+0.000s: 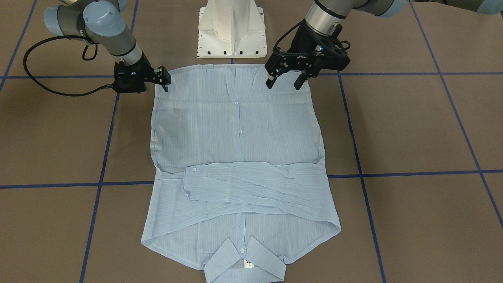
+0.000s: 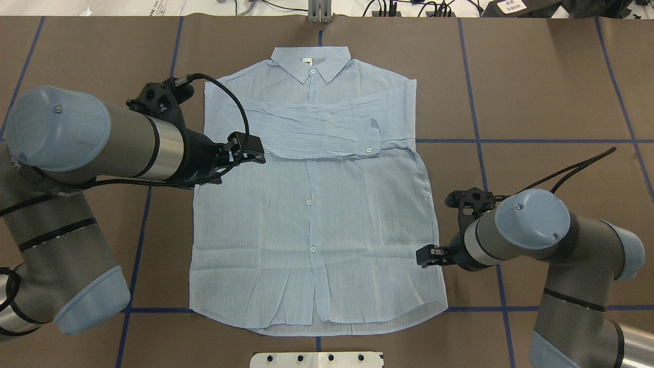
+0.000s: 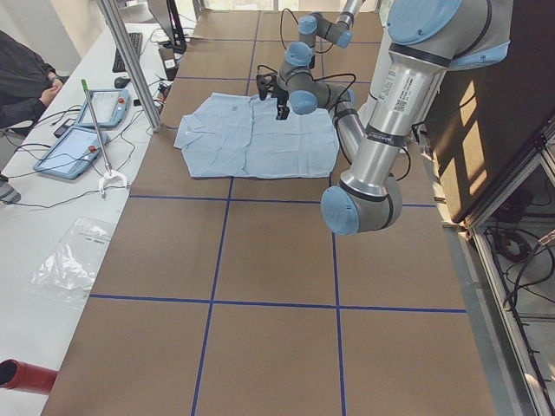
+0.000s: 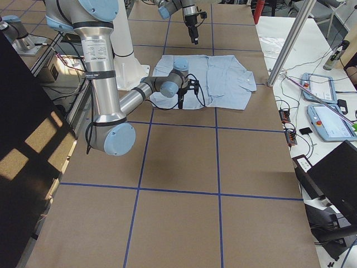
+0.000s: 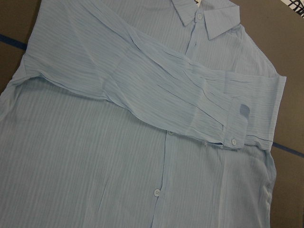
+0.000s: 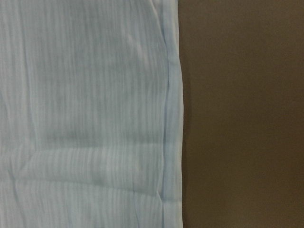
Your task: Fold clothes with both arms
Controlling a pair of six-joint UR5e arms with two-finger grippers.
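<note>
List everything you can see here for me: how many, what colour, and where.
shirt: one, light blue, flat mid-table, sleeves folded across chest
table: one, brown, blue tape lines
pedestal: one, white, at the table's robot side
tablets: two, blue-edged, on the white side bench
person: one, dark top, at that bench
arms: two, grey, pale blue caps
left claw: black, open, above the shirt
right claw: black, at the shirt's side edge; open
</note>
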